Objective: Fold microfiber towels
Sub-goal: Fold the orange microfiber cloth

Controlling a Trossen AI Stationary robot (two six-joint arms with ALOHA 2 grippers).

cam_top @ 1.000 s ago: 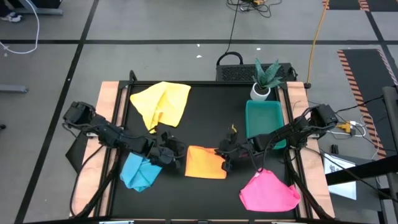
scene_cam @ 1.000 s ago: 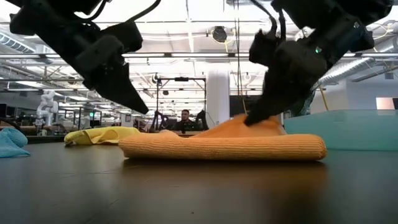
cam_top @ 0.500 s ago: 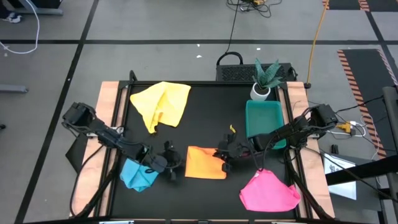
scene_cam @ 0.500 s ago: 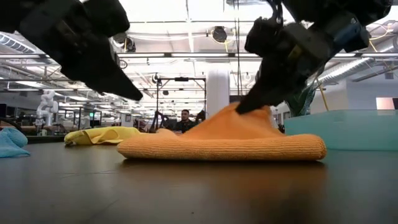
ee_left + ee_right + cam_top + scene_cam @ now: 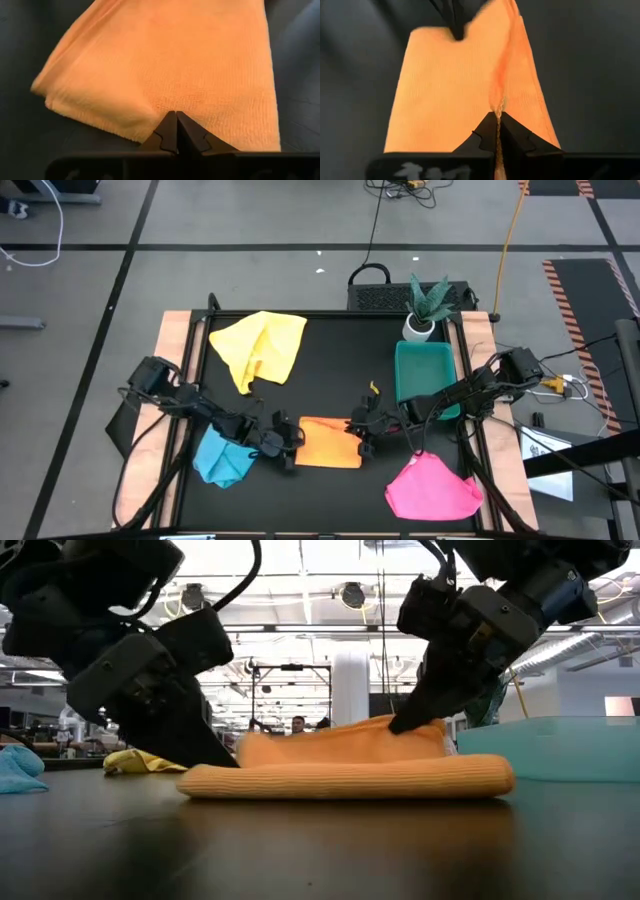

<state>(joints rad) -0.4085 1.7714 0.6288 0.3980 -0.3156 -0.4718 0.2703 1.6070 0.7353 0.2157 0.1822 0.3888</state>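
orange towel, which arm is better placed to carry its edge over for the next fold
Right. The right gripper is pinched on a raised ridge of the orange towel; the left gripper, also shut, only presses on the opposite edge.

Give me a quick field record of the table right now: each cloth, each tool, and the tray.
orange cloth: folded flat, table centre
left tool: shut, pressing on orange cloth's left edge
right tool: shut on orange cloth's right edge, fabric pinched up
yellow cloth: crumpled, far left
blue cloth: bunched, near left, beside left arm
pink cloth: bunched, near right
green tray: far right, by potted plant
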